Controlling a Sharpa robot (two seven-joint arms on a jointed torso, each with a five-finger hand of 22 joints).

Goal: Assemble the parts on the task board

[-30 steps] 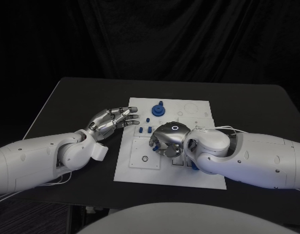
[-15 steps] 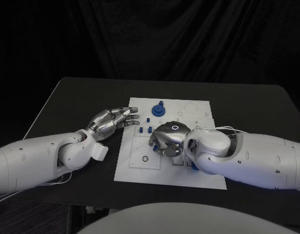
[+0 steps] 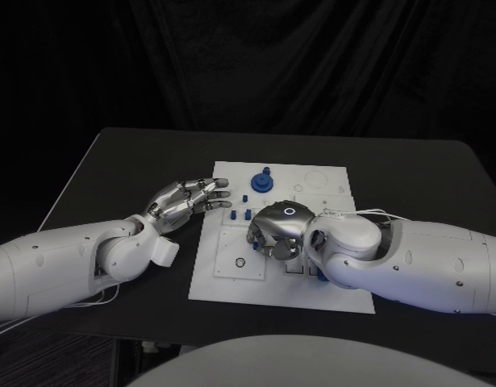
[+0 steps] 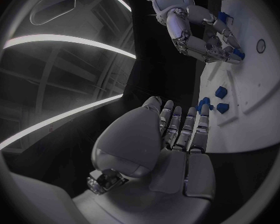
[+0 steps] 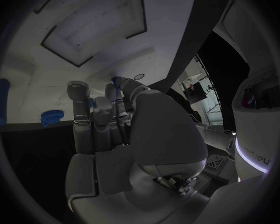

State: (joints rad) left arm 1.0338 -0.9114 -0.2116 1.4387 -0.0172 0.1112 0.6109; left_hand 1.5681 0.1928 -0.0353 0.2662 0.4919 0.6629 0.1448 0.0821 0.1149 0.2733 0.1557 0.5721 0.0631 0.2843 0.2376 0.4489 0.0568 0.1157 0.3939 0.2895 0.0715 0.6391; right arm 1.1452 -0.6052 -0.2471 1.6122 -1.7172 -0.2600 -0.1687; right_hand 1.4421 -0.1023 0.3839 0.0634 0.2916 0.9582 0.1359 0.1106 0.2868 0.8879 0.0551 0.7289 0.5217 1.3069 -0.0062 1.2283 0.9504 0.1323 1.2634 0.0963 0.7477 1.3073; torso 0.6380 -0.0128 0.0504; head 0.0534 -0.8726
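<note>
The white task board (image 3: 335, 181) lies mid-table. A large round blue part (image 3: 263, 182) stands at its far end, with small blue parts (image 3: 239, 214) near its left edge. My right hand (image 3: 278, 230) is bent down over the board's middle, and its thumb and a finger pinch a small blue part (image 5: 117, 80). That same hand (image 4: 199, 37) reaches down to the board in the left wrist view. My left hand (image 3: 187, 200) hovers at the board's left edge with fingers stretched out and nothing held. Just beyond its fingertips (image 4: 199, 115) lie small blue parts (image 4: 221, 91).
Another blue part (image 3: 321, 276) sits on the board under my right forearm. Bare black table (image 3: 131, 161) lies left of the board and behind it. The table's near edge runs beneath both forearms.
</note>
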